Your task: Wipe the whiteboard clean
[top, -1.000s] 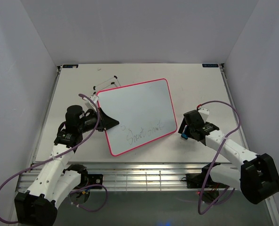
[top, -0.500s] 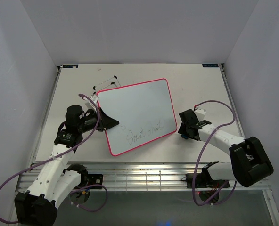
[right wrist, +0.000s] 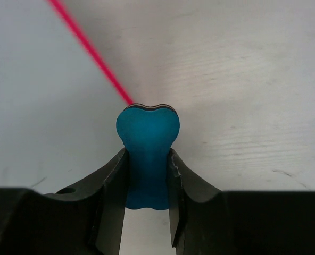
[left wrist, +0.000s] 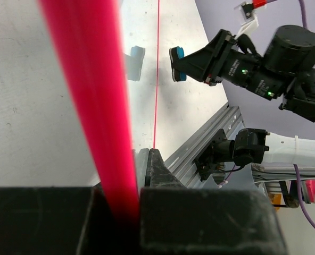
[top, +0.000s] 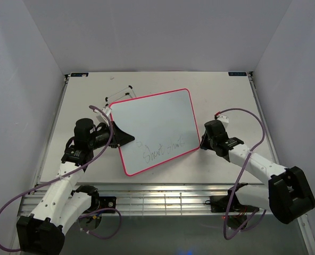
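The whiteboard [top: 155, 125], white with a pink-red frame, lies slanted mid-table with dark handwriting [top: 164, 149] near its front edge. My left gripper [top: 123, 137] is shut on its left frame edge; in the left wrist view the pink frame [left wrist: 91, 106] runs down between the jaws of the left gripper [left wrist: 124, 183]. My right gripper [top: 204, 141] sits just off the board's right edge. It is shut on the waist of a blue bone-shaped eraser [right wrist: 147, 141], fingertips [right wrist: 173, 159] pressing both sides. The eraser [left wrist: 177, 64] also shows in the left wrist view.
A small clear stand with dark ends [top: 117, 95] sits behind the board's back left corner. A ribbed metal rail [top: 163, 199] runs along the table's near edge. Grey walls close in the left, right and back sides.
The right gripper went from open to shut on the blue eraser and shifted left, up to the board's right edge. The left gripper and board stayed put.
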Available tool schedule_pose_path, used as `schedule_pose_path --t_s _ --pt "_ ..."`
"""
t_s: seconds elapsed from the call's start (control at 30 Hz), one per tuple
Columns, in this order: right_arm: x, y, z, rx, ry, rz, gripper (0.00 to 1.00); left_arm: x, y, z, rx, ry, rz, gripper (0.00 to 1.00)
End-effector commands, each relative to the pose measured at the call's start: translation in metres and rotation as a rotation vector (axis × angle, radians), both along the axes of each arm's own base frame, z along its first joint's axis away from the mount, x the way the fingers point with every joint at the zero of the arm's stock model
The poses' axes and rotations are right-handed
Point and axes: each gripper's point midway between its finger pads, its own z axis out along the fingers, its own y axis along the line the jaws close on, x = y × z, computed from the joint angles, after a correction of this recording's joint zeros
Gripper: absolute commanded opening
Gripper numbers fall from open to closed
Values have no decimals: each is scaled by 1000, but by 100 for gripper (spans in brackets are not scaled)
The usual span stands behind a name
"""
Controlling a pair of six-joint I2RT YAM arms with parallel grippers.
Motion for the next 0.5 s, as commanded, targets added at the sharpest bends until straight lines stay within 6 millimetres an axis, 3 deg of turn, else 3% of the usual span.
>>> schedule_pose_path --t_s 0.0,0.07,0.17,0.2,0.23,0.27,0.3,0.33,0.37,0.4,0.47 --pt "6 61 42 145 -167 319 8 0 9 -24 113 -4 0 0" --pt "7 96 70 219 -289 472 8 1 8 -24 113 -2 -2 0" --pt "-9 157 106 310 -402 720 8 0 7 -26 109 10 -11 0" --pt "-11 170 115 308 -431 754 8 0 6 -27 106 12 -18 0" --pt "-26 194 125 319 -448 822 8 0 6 -27 105 13 -21 0" --pt "-25 212 142 315 -489 833 8 -1 5 -27 104 13 -24 0" --pt "-18 218 149 273 -522 785 8 0 6 -27 103 12 -22 0" --pt "-33 238 156 269 -531 812 8 -1 6 -28 104 14 -22 0" --pt "-31 252 162 251 -529 793 8 0 6 -28 104 15 -22 0" --pt "-24 251 163 237 -521 687 8 0 5 -28 104 18 -22 0" --pt "-34 269 146 226 -451 660 8 0 5 -29 105 18 -24 0"
